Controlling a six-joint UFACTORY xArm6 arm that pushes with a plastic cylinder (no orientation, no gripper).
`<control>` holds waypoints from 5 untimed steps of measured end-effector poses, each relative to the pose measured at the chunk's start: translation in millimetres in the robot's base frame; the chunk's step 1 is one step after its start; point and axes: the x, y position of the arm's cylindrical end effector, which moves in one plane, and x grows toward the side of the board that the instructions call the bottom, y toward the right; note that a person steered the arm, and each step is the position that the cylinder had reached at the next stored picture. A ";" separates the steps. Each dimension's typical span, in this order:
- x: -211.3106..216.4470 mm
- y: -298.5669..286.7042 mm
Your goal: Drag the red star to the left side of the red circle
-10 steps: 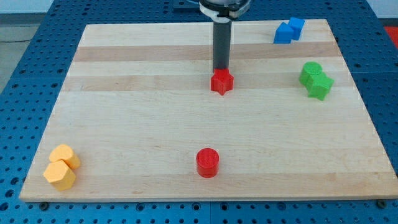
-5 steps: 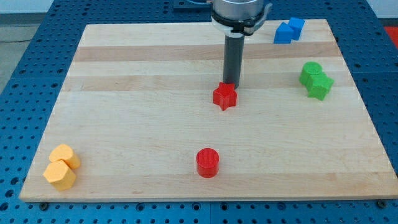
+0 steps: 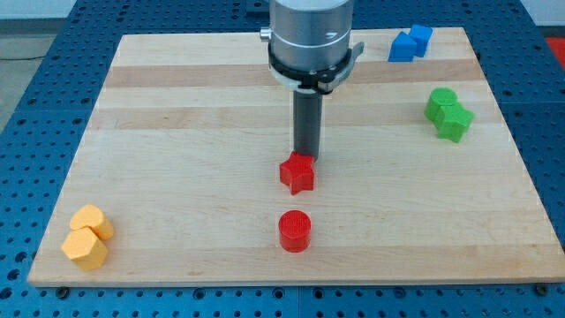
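The red star (image 3: 297, 174) lies near the middle of the wooden board (image 3: 177, 159), just above the red circle (image 3: 294, 230) and about one block's width from it. My tip (image 3: 305, 158) touches the star's upper edge, on the side toward the view's top. The rod rises straight from there to the arm's grey wrist at the view's top.
Two blue blocks (image 3: 410, 42) sit at the board's top right corner. Two green blocks (image 3: 448, 114) sit at the right edge. Two orange-yellow blocks (image 3: 87, 237) sit at the bottom left corner. A blue perforated table surrounds the board.
My tip has pushed the red star toward the view's bottom and slightly left, from the upper middle of the board to just above the red circle. The circle has not moved.
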 end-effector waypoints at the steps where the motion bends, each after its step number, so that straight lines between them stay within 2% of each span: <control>1: 8.4 -9.8; 5: 37.1 -32.0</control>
